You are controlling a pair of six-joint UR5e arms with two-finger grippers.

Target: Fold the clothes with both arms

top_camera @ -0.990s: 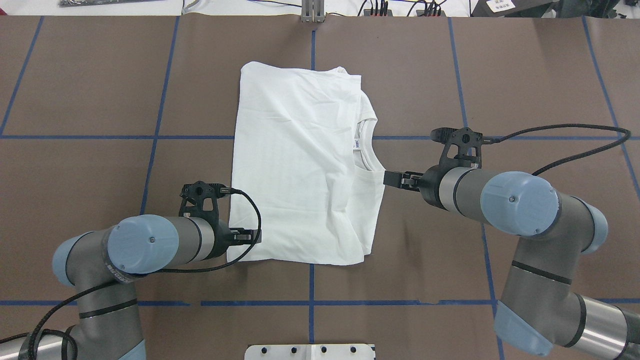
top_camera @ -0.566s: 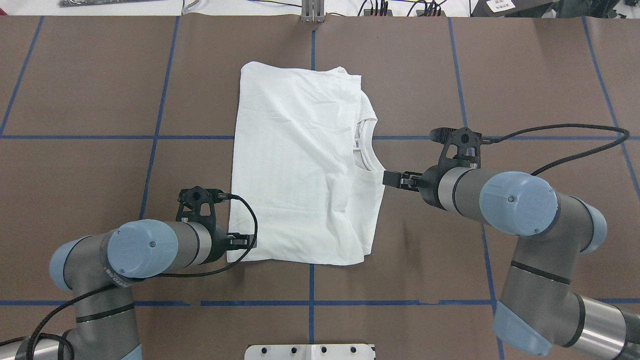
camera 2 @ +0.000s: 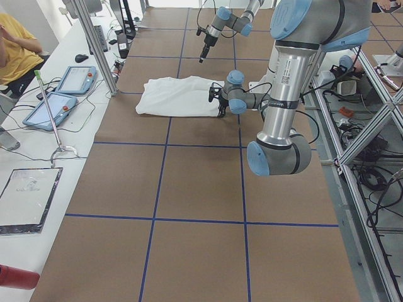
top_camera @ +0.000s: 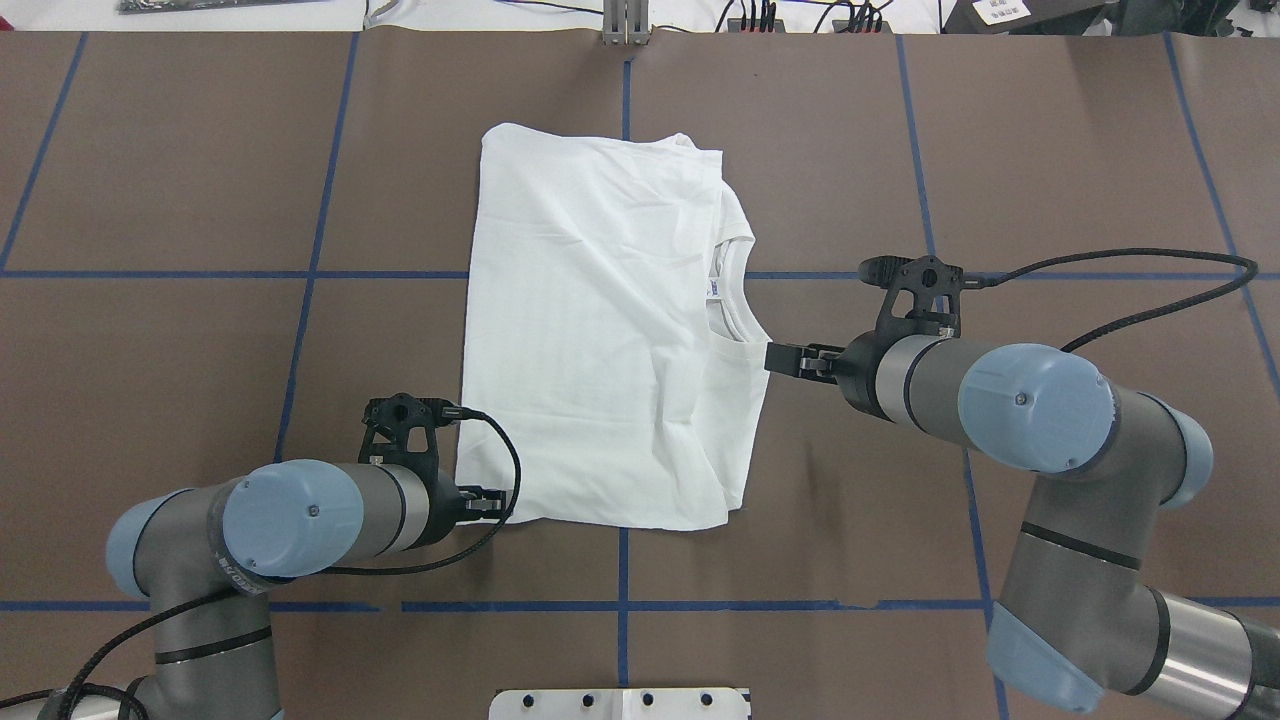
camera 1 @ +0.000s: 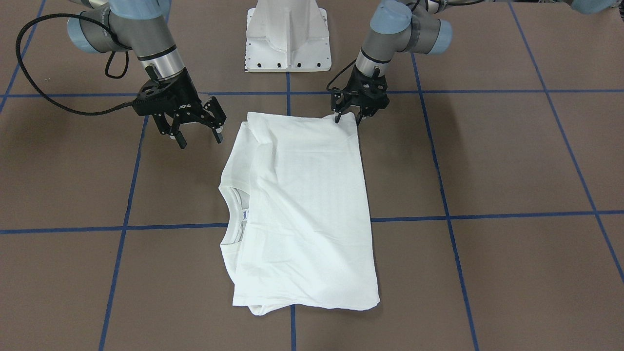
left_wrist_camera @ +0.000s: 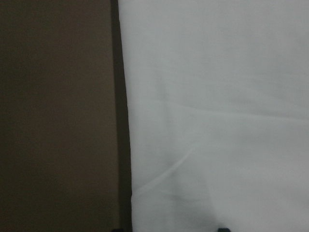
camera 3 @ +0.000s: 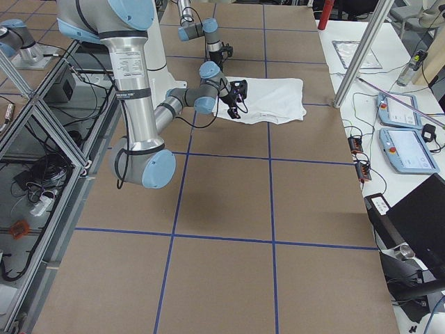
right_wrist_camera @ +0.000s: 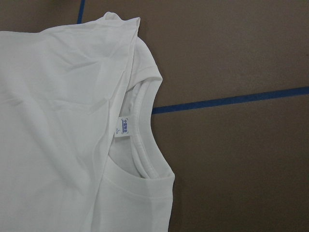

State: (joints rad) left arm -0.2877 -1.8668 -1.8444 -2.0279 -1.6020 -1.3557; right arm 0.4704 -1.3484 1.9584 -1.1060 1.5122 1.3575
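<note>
On the table [top_camera: 200,150], white shirt [top_camera: 590,330] lies folded, collar [top_camera: 737,300] showing.

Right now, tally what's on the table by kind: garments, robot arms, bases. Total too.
White shirt: 1
Robot arms: 2 (left arm, right arm)
White pedestal base: 1
Total: 4
</note>
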